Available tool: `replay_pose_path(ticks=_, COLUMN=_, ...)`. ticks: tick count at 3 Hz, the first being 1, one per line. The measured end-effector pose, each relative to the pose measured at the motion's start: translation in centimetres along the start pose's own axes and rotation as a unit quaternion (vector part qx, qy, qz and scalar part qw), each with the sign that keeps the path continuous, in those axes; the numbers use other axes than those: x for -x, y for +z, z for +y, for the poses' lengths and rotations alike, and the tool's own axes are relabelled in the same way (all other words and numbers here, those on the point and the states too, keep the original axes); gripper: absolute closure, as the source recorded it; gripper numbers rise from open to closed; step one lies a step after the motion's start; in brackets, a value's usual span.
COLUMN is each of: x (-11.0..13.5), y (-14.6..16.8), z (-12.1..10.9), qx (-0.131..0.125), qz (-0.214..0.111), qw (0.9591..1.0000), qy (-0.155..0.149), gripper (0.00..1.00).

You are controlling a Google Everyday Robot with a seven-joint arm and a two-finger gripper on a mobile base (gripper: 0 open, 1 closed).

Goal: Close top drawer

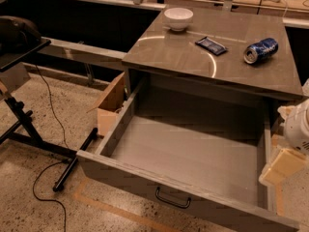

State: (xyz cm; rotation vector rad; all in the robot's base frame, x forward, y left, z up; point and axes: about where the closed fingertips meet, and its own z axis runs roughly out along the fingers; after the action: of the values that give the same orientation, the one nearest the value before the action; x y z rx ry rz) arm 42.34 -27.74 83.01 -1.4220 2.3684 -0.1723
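The top drawer (145, 180) is a wide, deep grey box pulled far out of the cabinet, and its inside is bare. Its small black wire handle (172, 200) sits centred on the front panel, near the bottom of the view. My gripper (283, 165) is a cream-coloured piece on a white arm at the far right edge. It is beside and just outside the drawer's right wall, partly cut off by the frame. The two lower drawers are hidden.
The grey cabinet top (183, 57) holds a white bowl (178, 18), a dark snack packet (211, 45) and a blue can (261, 50) on its side. A cardboard box (112, 105) stands left of the drawer. A black stand (24, 124) with a cable (48, 197) is on the floor at left.
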Motion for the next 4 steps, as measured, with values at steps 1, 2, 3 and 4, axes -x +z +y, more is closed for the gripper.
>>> replay_pose_path(ticks=1, x=-1.6, y=1.7, z=1.3, qx=0.017, qz=-0.023, qw=0.9995, qy=0.016, gripper=0.0)
replay_pose_path(ticks=2, x=-1.6, y=1.7, z=1.4, qx=0.019, qz=-0.026, qw=0.9994, qy=0.015, gripper=0.0)
replay_pose_path(ticks=3, x=-2.2, y=1.5, z=2.2, qx=0.024, qz=-0.011, qw=0.9996, qy=0.01, gripper=0.02)
replay_pose_path(ticks=4, x=-3.2, y=1.3, z=4.2, qx=0.051, qz=-0.01, qw=0.9984, qy=0.021, gripper=0.25)
